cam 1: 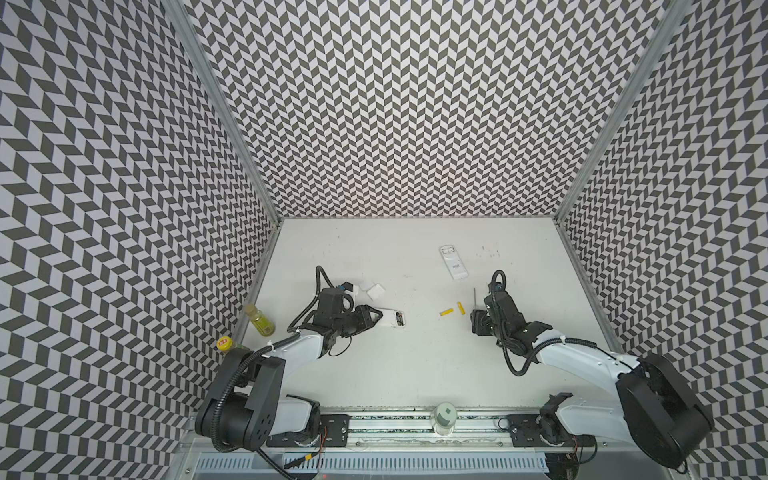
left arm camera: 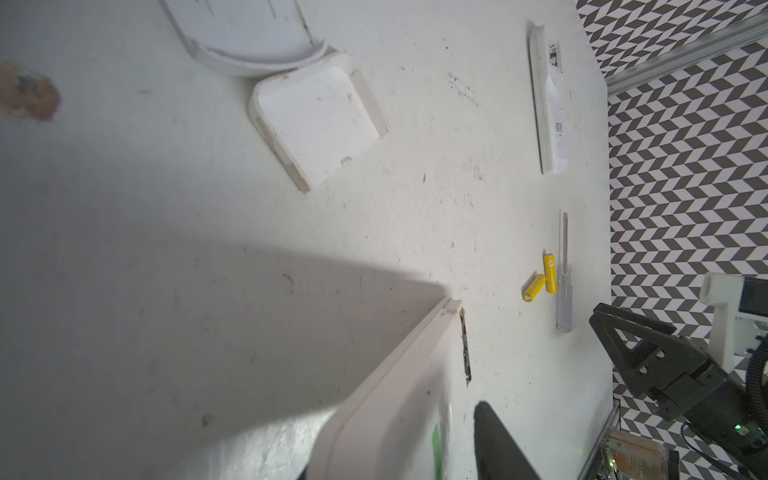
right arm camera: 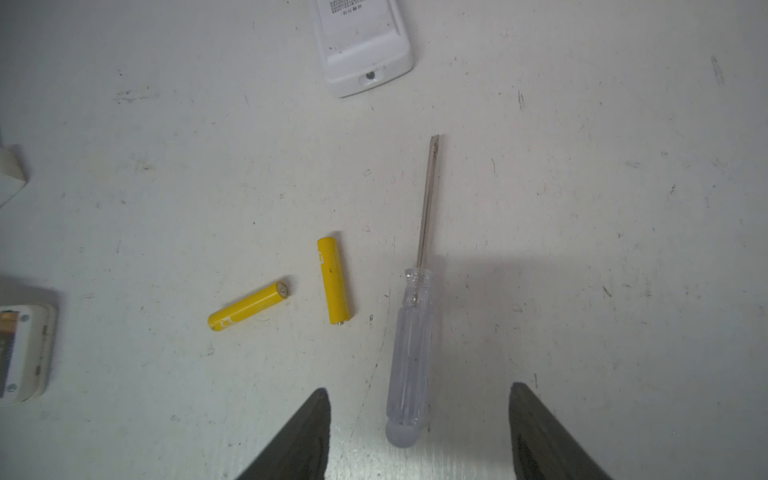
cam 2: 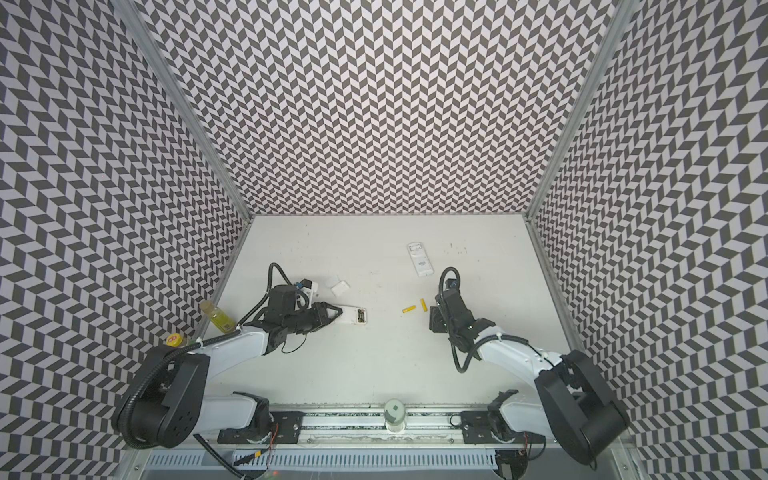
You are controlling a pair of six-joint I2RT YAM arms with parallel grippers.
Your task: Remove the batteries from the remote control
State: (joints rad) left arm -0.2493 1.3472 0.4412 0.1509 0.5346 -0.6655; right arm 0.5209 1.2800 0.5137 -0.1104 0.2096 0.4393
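Two yellow batteries (right arm camera: 248,306) (right arm camera: 333,280) lie loose on the white table, also seen in both top views (cam 1: 446,311) (cam 2: 423,305). A white remote (cam 1: 392,330) (cam 2: 357,316) lies between the fingers of my left gripper (cam 1: 380,323), its battery bay uncovered. In the right wrist view a dark cell with a gold end (right arm camera: 6,332) shows in that bay. In the left wrist view a gap separates the remote (left arm camera: 386,395) from the one visible finger (left arm camera: 498,449). My right gripper (right arm camera: 417,399) stands open over the clear handle of a screwdriver (right arm camera: 409,353) without touching it.
A second white remote (cam 1: 453,262) lies further back. Two white battery covers (cam 1: 375,291) rest behind the left gripper. Two drink bottles (cam 1: 258,320) (cam 1: 224,344) stand at the left edge. A capped jar (cam 1: 444,417) sits on the front rail.
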